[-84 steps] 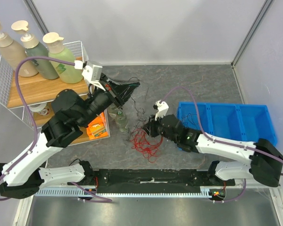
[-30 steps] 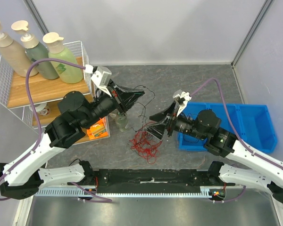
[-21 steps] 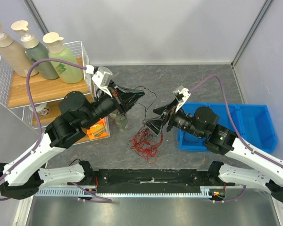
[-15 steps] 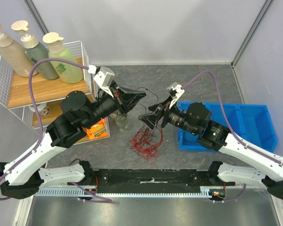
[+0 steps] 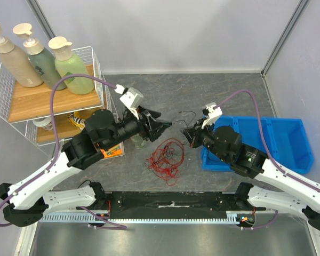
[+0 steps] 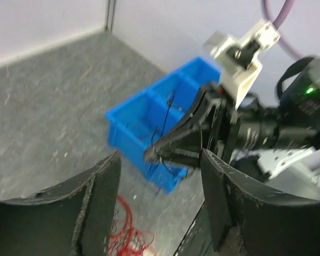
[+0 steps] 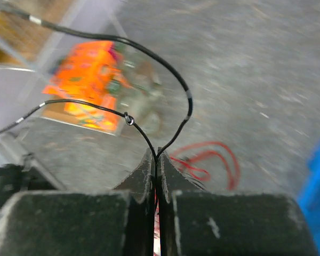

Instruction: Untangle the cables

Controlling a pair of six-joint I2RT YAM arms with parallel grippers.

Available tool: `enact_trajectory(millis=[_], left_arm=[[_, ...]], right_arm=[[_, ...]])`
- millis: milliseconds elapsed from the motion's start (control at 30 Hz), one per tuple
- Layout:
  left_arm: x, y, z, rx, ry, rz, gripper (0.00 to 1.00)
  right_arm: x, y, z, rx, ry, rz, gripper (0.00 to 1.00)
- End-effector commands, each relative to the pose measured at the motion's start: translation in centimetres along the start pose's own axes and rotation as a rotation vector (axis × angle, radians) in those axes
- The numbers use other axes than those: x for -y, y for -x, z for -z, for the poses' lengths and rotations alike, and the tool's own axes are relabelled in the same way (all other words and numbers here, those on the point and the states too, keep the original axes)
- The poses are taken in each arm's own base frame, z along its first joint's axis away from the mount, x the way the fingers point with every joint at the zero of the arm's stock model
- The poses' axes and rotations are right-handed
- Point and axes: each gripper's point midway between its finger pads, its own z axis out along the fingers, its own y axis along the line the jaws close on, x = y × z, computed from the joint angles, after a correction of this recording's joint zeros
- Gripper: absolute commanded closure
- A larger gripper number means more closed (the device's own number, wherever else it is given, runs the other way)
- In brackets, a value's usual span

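The cables lie mid-table as a loose tangle of red cables [image 5: 163,159] with thin black strands running through it. One black cable [image 5: 184,113] hangs in the air, clear of the heap. My right gripper [image 5: 185,133] is shut on that black cable [image 7: 149,53], which forks out from the fingertips of the right gripper [image 7: 156,156]; red cables [image 7: 216,155] show below it. My left gripper [image 5: 164,126] hangs open just left of the right one, pointing at it. In the left wrist view nothing lies between the fingers of the left gripper [image 6: 160,173], and red cables [image 6: 127,234] lie beneath.
A blue divided bin [image 5: 256,140] sits at the right, also seen as the blue bin [image 6: 149,120]. A wire rack [image 5: 48,98] at the left holds three pump bottles, with orange packets [image 5: 111,145] on its low shelf. A small clear bottle [image 5: 136,140] stands beside it.
My left gripper has opened, let go of the black cable and moved down. My right gripper has shut on the black cable and pulled back a little to the right.
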Motion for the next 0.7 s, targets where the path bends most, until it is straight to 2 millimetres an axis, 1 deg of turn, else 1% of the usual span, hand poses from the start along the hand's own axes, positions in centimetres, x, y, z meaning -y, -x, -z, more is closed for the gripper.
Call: enact_trajectory(millis=[0, 33, 133, 233, 300, 367, 400, 467, 500, 533, 600, 667], left_arm=[[-1.9, -4.5, 0.7, -0.140, 0.061, -0.036, 0.31], [-2.4, -5.3, 1.1, -0.161, 0.078, -0.039, 0.31], [-3.1, -6.4, 1.9, -0.169, 0.102, -0.039, 0.30], [-3.3, -6.7, 2.3, -0.166, 0.111, -0.035, 0.31], [-3.4, -6.8, 2.3, -0.167, 0.111, -0.034, 0.31], [-3.2, -6.8, 2.3, -0.168, 0.106, -0.025, 0.32], [-3.2, -6.9, 2.3, -0.171, 0.104, -0.020, 0.32], [-3.2, -7.2, 2.3, -0.176, 0.102, -0.011, 0.33], [-3.1, -7.4, 2.3, -0.180, 0.097, -0.008, 0.33], [-3.0, -7.6, 2.3, -0.183, 0.092, -0.004, 0.33], [-3.0, -8.0, 2.4, -0.188, 0.088, 0.006, 0.33], [-2.9, -8.4, 2.5, -0.195, 0.080, 0.013, 0.33]], right_arm=[[9.4, -2.4, 3.4, -0.050, -0.449, 0.043, 1.00], [11.0, -2.2, 4.4, -0.052, -0.528, 0.053, 1.00], [15.5, 0.0, 7.4, -0.017, -0.742, 0.084, 1.00], [19.1, 3.1, 10.0, 0.016, -0.937, 0.107, 1.00], [21.1, 4.8, 11.6, 0.034, -1.055, 0.110, 1.00], [23.2, 6.1, 13.0, 0.037, -1.161, 0.090, 1.00], [24.3, 6.4, 13.6, 0.031, -1.199, 0.068, 1.00], [26.4, 6.0, 14.2, 0.005, -1.246, 0.010, 1.00], [27.6, 5.1, 14.4, -0.019, -1.264, -0.026, 1.00], [28.7, 3.9, 14.4, -0.050, -1.274, -0.057, 1.00], [30.4, 0.4, 13.9, -0.128, -1.269, -0.121, 1.00], [31.8, -2.8, 14.8, -0.178, -1.326, -0.175, 1.00]])
